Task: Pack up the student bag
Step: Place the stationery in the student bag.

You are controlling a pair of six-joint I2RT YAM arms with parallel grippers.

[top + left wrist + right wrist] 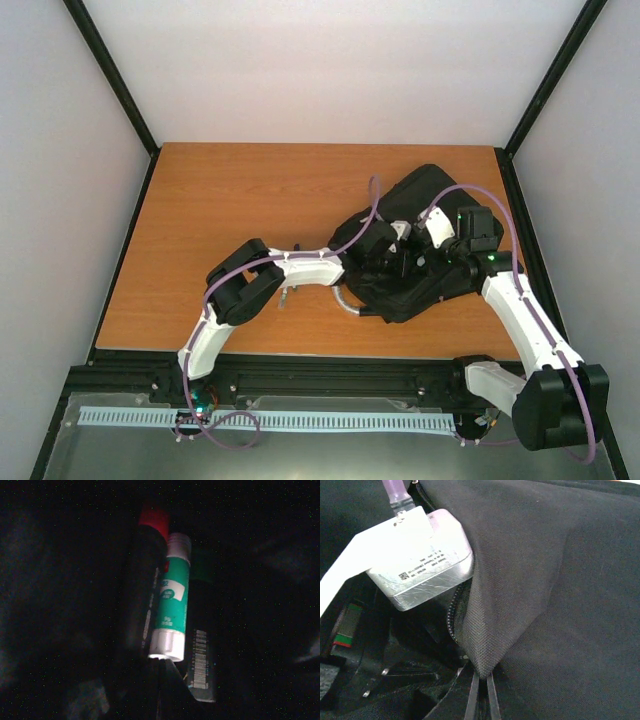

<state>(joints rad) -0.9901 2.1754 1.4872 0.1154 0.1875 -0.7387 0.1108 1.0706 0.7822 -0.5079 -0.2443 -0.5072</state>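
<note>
The black student bag (430,200) lies on the right half of the table, its curved grey handle (345,303) pointing at the arms. My left gripper (388,258) reaches into the open pocket. In the dark left wrist view its fingers (159,680) are pressed together, tips against the white end of a green glue stick (172,605). The stick lies between a red-capped black marker (145,580) and a green-capped black marker (200,630). My right gripper (481,680) is shut on a fold of the bag's flap (490,630) beside the zip and holds it up.
The left arm's white wrist block (420,565) sits just inside the opening, close to the lifted flap. The wooden table (250,200) stretches left of the bag, bounded by black frame rails (130,110) and white walls.
</note>
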